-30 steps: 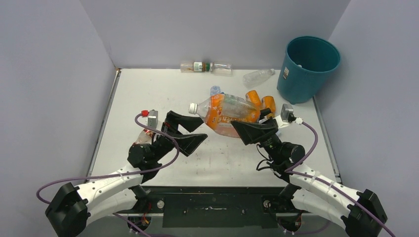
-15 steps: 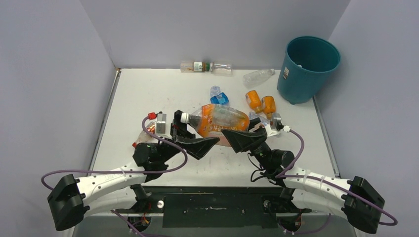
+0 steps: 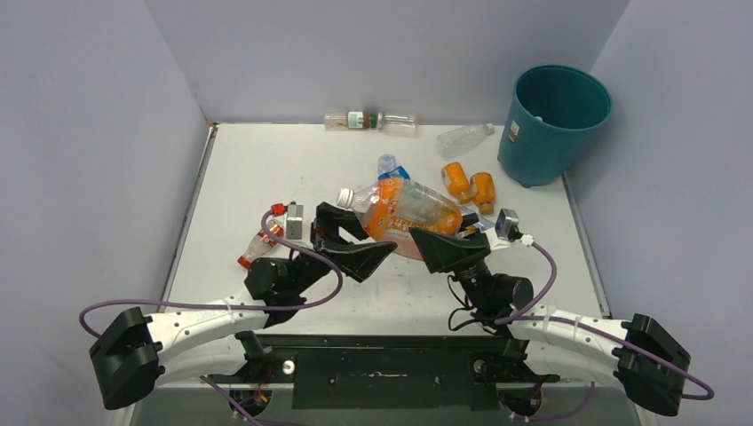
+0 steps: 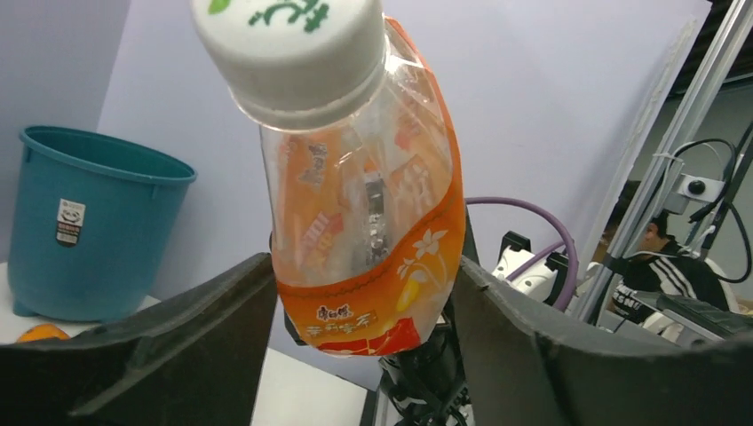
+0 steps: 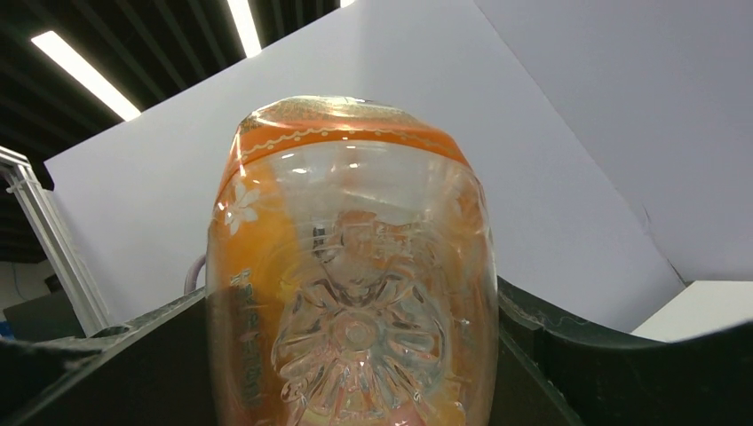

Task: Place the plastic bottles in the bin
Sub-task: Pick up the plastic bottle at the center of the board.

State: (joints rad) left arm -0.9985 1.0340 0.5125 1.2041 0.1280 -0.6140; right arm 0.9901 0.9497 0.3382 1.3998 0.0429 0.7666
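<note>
The large orange-labelled jug (image 3: 404,211) hangs above the table's middle, white cap to the left, held between both arms. My right gripper (image 3: 441,241) is shut on its base, which fills the right wrist view (image 5: 355,293). My left gripper (image 3: 360,241) is closing on the jug's label end; in the left wrist view both fingers touch its sides (image 4: 364,266). The teal bin (image 3: 555,120) stands at the back right and shows in the left wrist view (image 4: 89,235). Two small orange bottles (image 3: 469,185) and a blue-labelled bottle (image 3: 391,169) lie behind the jug.
Two clear bottles (image 3: 368,120) lie end to end against the back wall. Another clear bottle (image 3: 463,137) lies left of the bin. A small red-capped bottle (image 3: 259,247) lies by my left arm. Grey walls close the table's left, back and right.
My right gripper held the jug while my left gripper moved in and began to close around its label end. Both stayed at about the same height.
</note>
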